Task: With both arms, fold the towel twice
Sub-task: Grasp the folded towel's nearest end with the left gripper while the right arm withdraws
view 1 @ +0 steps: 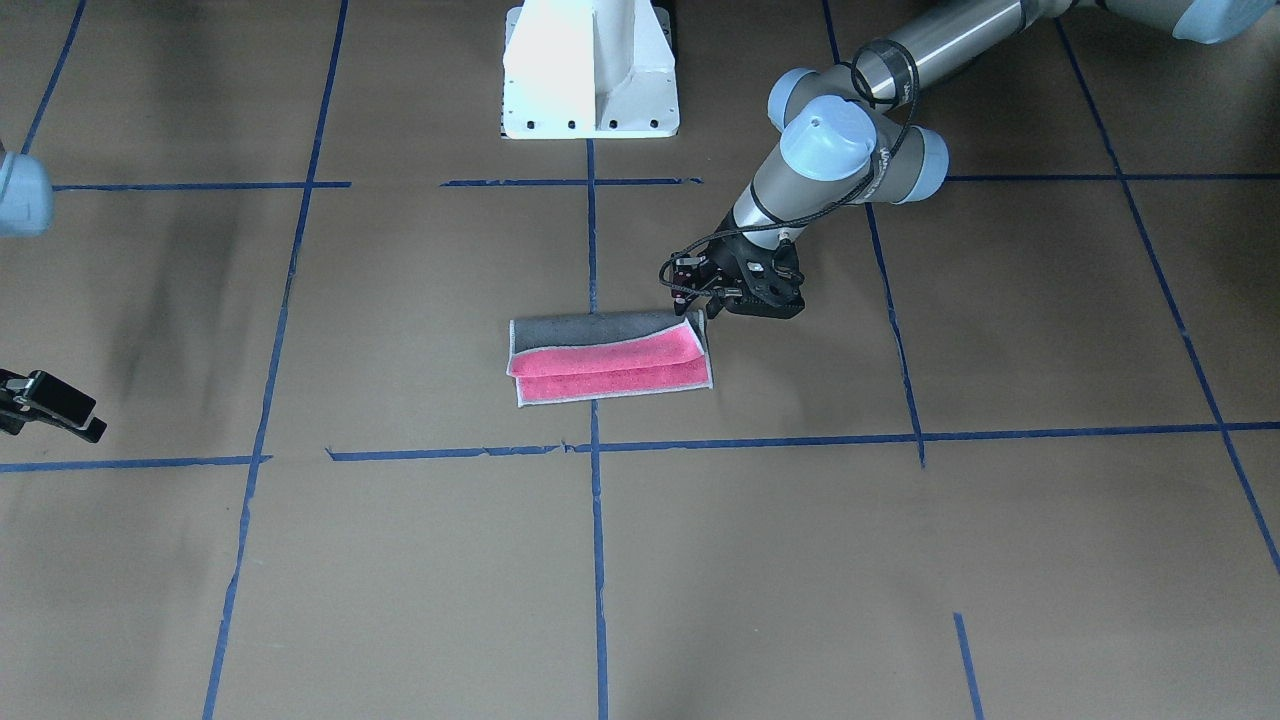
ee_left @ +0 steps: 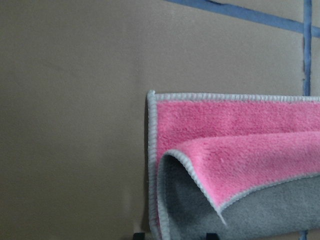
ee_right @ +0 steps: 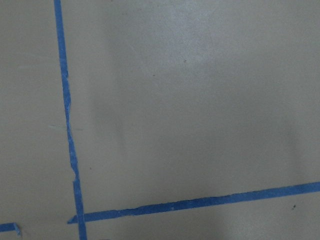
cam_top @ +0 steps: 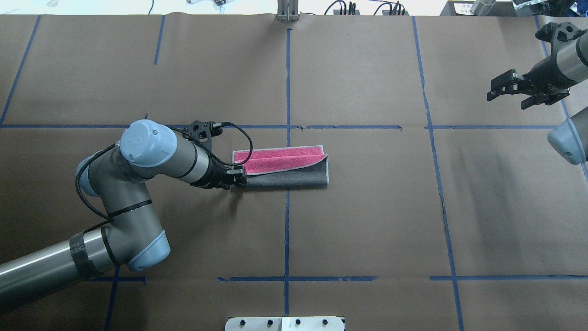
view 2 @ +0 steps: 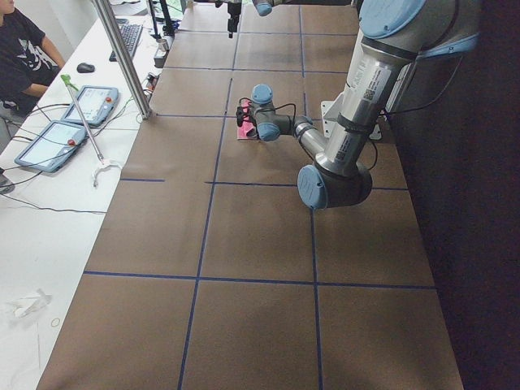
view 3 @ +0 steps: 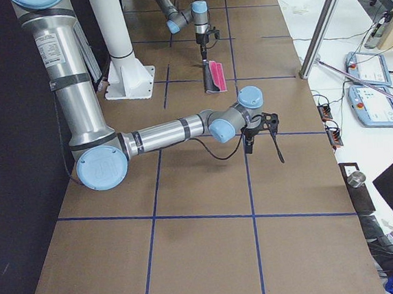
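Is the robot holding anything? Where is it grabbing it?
The left gripper sits at the towel's grey corner nearest the robot, but whether it is really pinching it cannot be told. The right gripper holds nothing.

Whether the left tool (cam_top: 236, 177) grips the towel (cam_top: 281, 168) cannot be told.

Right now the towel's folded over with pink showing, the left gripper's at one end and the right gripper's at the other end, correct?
Not quite. The right gripper isn't at the other end of the towel; it hangs far off to the side, well clear of it, as the overhead exterior view shows. The rest holds: pink shows, and the left gripper is at one end.
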